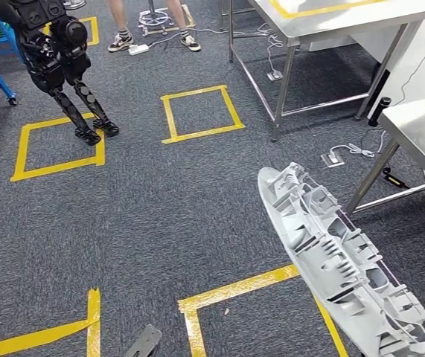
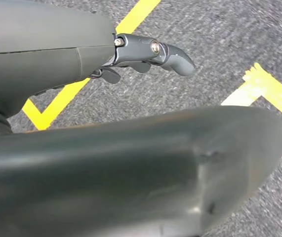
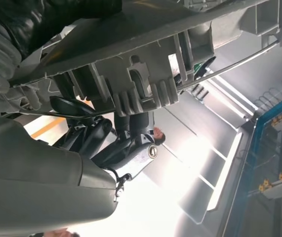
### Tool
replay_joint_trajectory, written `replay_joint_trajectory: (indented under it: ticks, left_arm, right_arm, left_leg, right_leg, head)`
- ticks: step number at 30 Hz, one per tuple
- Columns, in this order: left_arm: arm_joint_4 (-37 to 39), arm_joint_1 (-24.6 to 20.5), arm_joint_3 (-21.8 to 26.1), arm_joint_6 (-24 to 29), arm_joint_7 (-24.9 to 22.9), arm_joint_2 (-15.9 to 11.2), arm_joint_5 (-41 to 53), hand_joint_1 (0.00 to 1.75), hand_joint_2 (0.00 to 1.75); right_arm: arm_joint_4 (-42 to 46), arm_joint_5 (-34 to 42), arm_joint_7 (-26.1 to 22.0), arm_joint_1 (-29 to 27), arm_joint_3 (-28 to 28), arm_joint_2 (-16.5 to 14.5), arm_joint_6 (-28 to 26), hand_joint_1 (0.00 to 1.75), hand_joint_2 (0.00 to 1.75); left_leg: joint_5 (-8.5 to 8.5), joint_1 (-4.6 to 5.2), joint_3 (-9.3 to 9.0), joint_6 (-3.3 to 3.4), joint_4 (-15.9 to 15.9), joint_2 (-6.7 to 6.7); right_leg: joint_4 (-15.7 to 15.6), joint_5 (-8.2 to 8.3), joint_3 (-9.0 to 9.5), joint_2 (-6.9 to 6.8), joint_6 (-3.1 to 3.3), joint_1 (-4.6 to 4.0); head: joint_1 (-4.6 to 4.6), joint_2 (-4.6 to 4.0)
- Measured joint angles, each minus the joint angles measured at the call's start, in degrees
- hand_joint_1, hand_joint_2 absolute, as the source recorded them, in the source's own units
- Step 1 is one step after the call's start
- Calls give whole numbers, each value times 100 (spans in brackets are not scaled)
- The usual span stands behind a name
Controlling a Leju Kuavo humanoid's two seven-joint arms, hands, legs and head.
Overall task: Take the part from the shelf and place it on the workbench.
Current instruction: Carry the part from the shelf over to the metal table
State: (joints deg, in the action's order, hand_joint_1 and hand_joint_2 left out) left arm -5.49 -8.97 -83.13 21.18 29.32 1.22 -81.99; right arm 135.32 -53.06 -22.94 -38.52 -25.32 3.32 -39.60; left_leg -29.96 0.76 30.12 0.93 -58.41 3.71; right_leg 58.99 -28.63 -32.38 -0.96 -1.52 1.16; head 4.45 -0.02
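Right wrist view looks along the right robot hand [image 3: 126, 143], whose dark fingers [image 3: 94, 136] curl up around the underside of the part [image 3: 142, 74], a long pale grey moulded plastic piece; the robot hand has it gripped from below, near one end. Head view shows the part [image 1: 333, 260] carried in the air above the carpet [image 1: 142, 216], with its held end low at the robot's right side and the free, rounded tip pointing forward and to the left, away from the robot hand. Its long axis runs on a slant, rising from the grip toward that tip, and the open, webbed face is turned upward. Left wrist view has the left robot hand [image 2: 150, 54] hanging over the carpet with its fingers loosely curved and nothing in them. So the pick from the shelf looks done and the carry is under way; what is left, by my reading, is reaching a surface [image 1: 417, 130], ahead and to the right of the held part, and setting the part down on it. Yellow tape squares [image 1: 199, 111] mark the floor beyond the tip.
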Motion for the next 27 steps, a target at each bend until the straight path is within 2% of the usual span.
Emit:
replay_joint_trajectory:
  ticks: [2, 4, 5, 6, 7, 8, 9, 11, 12, 13, 15, 17, 19, 20, 21, 22, 23, 25, 26, 27]
  left_arm:
    - [0, -5, -3, -2, 1, 1, -8, 0, 0]
    - [0, 11, -8, -2, 1, 3, -18, 0, 0]
    - [0, 24, -11, -2, 1, 3, -24, 0, 0]
    - [0, 34, -14, -2, 1, 3, -29, 0, 0]
    - [0, 41, -17, -2, 1, 3, -40, 0, 0]
    - [0, 44, -20, -2, 1, 1, -54, 0, 0]
    - [0, 45, -21, -2, 1, -5, -67, 0, 0]
    - [0, 47, -21, 3, 1, -38, -92, 0, 0]
    - [0, 49, -21, 6, 1, -56, -103, 0, 0]
    - [0, 48, -21, 7, -1, -70, -116, 0, 0]
    - [0, 39, -21, 2, -2, -69, -137, 0, 0]
    - [0, 29, -21, -1, 0, -64, -157, 0, 0]
    - [0, 37, -21, -2, 1, -66, -179, 0, 0]
    - [0, 48, -21, -2, 1, -66, -184, 0, 0]
    - [0, 59, -21, -3, 1, -64, -188, 0, 0]
    - [0, 65, -22, -4, 1, -61, -189, 0, 0]
    - [0, 67, -22, -4, 1, -56, -189, 0, 0]
    - [0, 62, -22, -4, 1, -49, -191, 0, 0]
    - [0, 59, -22, -4, 1, -50, -192, 0, 0]
    - [0, 57, -22, -3, 1, -54, -194, 0, 0]
  right_arm:
    - [1, -1, 6, 3, -6, 1, 1, 175, 175]
    - [0, -7, 25, 11, -14, 1, 1, 175, 175]
    - [-1, -10, 38, 16, -19, 1, 1, 175, 175]
    - [-1, -13, 51, 21, -23, 1, 1, 175, 175]
    - [-1, -14, 63, 24, -27, 1, 2, 175, 175]
    - [-1, -14, 73, 28, -31, 1, 2, 175, 175]
    - [-1, -13, 80, 36, -35, 3, 2, 175, 175]
    - [-1, -13, 102, 72, -54, 16, 2, 175, 175]
    - [-2, -16, 116, 99, -67, 31, 2, 175, 175]
    - [-2, -21, 134, 122, -82, 45, 2, 175, 175]
    - [-2, -30, 178, 147, -117, 71, 1, 175, 175]
    - [-2, -39, 230, 161, -152, 106, 1, 175, 175]
    - [-4, -53, 268, 200, -170, 150, 2, 175, 175]
    - [-5, -58, 277, 222, -174, 166, 2, 175, 175]
    - [-7, -62, 283, 237, -176, 180, 2, 175, 175]
    - [-9, -65, 285, 244, -178, 192, 2, 175, 175]
    - [-12, -66, 287, 246, -178, 203, 2, 175, 175]
    - [-19, -68, 292, 250, -180, 218, 2, 175, 175]
    - [-23, -69, 293, 252, -184, 222, 2, 175, 175]
    - [-27, -70, 295, 256, -190, 224, 2, 175, 175]
  left_leg:
    - [-313, -30, 195, -47, -480, -169]
    - [-670, -43, 546, -55, -1266, -280]
    - [-753, -43, 683, -44, -1553, -295]
    - [-751, -40, 756, -26, -1689, -301]
    - [-664, -35, 755, 0, -1657, -311]
    - [-496, -23, 675, 35, -1447, -332]
    - [-276, -3, 542, 79, -1113, -386]
    - [87, 40, 244, 170, -374, -611]
    - [165, 56, 151, 197, -141, -697]
    - [169, 63, 111, 215, -28, -742]
    - [174, 52, 89, 217, 79, -668]
    - [225, 20, 54, 215, 204, -576]
    - [261, 7, 39, 224, 264, -477]
    - [265, 8, 45, 231, 263, -424]
    - [264, 6, 50, 229, 259, -367]
    - [261, 3, 52, 225, 254, -318]
    - [254, -4, 52, 216, 242, -277]
    - [225, -20, 52, 171, 196, -218]
    - [201, -15, 57, 137, 157, -199]
    - [183, -6, 65, 104, 122, -185]
  right_leg:
    - [-7, 18, -10, 66, 60, 5]
    - [-5, 29, -29, 154, 90, -11]
    - [-5, 34, -35, 203, 98, -22]
    - [-4, 36, -37, 249, 103, -33]
    - [-4, 37, -35, 294, 106, -42]
    - [-4, 38, -31, 340, 107, -48]
    - [-4, 39, -26, 387, 108, -50]
    - [-4, 48, -31, 490, 99, -45]
    - [-2, 59, -49, 539, 84, -37]
    - [-2, 74, -75, 585, 62, -27]
    - [-2, 96, -128, 639, 7, -17]
    - [124, -16, -222, 463, -33, -38]
    - [651, -343, -468, 218, -72, -50]
    - [1013, -518, -627, 170, -99, -44]
    - [1306, -622, -747, 151, -127, -37]
    - [1438, -630, -790, 142, -154, -28]
    - [1339, -528, -715, 126, -178, -16]
    - [628, -208, -301, 45, -215, 8]
    - [267, -99, -92, 10, -207, 12]
    - [32, -53, 48, -11, -175, 9]
  head:
    - [9, 0]
    - [11, 0]
    - [11, 0]
    - [11, 0]
    - [11, 0]
    - [10, 0]
    - [10, 0]
    - [7, 0]
    - [10, 0]
    - [12, 0]
    - [14, 0]
    - [-3, 0]
    - [-26, 0]
    - [-35, 0]
    - [-36, 0]
    - [-36, 0]
    - [-36, 0]
    - [-37, 0]
    - [-38, 0]
    - [-34, 0]
